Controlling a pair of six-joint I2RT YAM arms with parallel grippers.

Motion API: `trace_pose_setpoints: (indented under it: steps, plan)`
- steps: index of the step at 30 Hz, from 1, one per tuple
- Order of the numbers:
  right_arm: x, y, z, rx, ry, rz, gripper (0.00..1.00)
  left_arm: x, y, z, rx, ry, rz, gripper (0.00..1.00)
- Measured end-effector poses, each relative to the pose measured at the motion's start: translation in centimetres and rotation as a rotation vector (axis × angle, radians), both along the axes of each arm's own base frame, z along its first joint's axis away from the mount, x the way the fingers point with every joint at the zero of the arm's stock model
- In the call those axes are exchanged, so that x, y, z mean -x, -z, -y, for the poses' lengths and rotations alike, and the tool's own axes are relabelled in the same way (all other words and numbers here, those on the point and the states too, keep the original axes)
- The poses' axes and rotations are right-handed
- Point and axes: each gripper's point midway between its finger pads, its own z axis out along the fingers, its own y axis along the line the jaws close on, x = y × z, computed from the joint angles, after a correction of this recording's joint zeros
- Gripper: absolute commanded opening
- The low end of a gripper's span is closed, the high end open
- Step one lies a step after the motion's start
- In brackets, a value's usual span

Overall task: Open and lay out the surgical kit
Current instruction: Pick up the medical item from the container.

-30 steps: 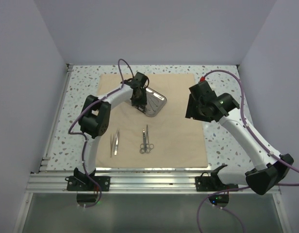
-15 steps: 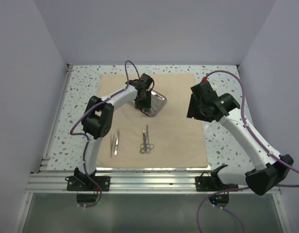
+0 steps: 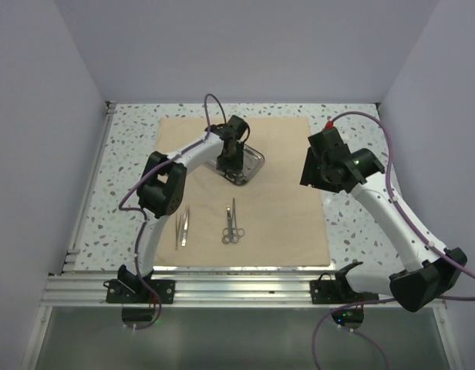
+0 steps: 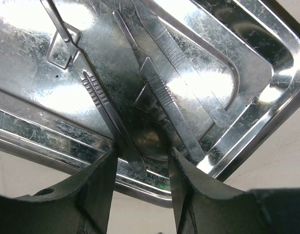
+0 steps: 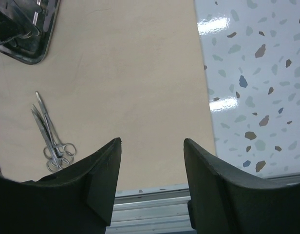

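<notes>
The speckled table (image 3: 129,154) carries a beige cloth (image 3: 276,216) spread flat, its far edge close to the back wall and its near edge close to the rail in front of the arms.

The left arm (image 3: 187,154) reaches across the cloth's far left part. The right arm (image 3: 384,216) bends in over the table's right side.

The steel tray (image 3: 254,160) sits on the far half of the cloth, turned at an angle to the cloth's edges.

The left claw (image 3: 230,158) hangs over the tray. The left wrist view shows its fingers (image 4: 99,185) set moderately apart over the tray's near rim (image 4: 267,122), clamping nothing. The right claw (image 3: 316,166) hovers above the cloth's right edge. It also stands moderately wide, with nothing between its fingers (image 5: 101,170) but cloth well below.

A ring-handled pair (image 3: 233,223), scissors and forceps though which is which I cannot tell, lies on the near middle of the cloth. The two are side by side, rings toward the arms. Tweezers (image 3: 181,225) lie to their left, near the cloth's left edge and apart from the pair.

In the tray lie three slim ribbed blades (image 4: 164,92), slanted and roughly parallel. The end of one lies in the gap of the left claw, though whether a finger touches it is unclear.
</notes>
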Motion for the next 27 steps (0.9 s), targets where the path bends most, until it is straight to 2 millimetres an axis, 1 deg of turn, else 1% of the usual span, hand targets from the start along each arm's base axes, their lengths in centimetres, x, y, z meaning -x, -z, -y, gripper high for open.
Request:
trace_pose_setpoints:
  steps: [4, 9, 13, 16, 21, 25, 27]
  plan:
    - [0.1, 0.0, 0.4, -0.001, 0.006, 0.001, 0.58, -0.5, 0.1, -0.4, -0.006, -0.005, -0.006, 0.47]
    - [0.2, 0.1, 1.1, -0.003, 0.014, -0.007, 0.57, -1.2, 0.2, -1.4, -0.002, -0.025, -0.011, 0.38]
    - [0.0, 0.2, 1.6, -0.001, 0.022, -0.01, 0.57, -1.0, 0.5, -2.1, 0.004, -0.004, -0.021, 0.34]
    - [-0.1, 0.2, 1.9, -0.005, 0.024, -0.017, 0.57, -0.8, 0.7, -2.1, 0.004, 0.045, -0.028, 0.31]
    - [-0.3, 0.6, 2.1, -0.003, 0.023, -0.034, 0.57, -0.7, 1.2, -2.5, -0.021, 0.131, -0.036, 0.22]
    - [-0.5, 0.9, 1.9, -0.008, 0.02, -0.044, 0.57, -0.7, 1.4, -2.6, -0.035, 0.188, -0.039, 0.17]
    - [-0.5, 1.0, 1.9, -0.014, 0.019, -0.047, 0.57, -0.7, 1.4, -2.5, -0.035, 0.203, -0.039, 0.06]
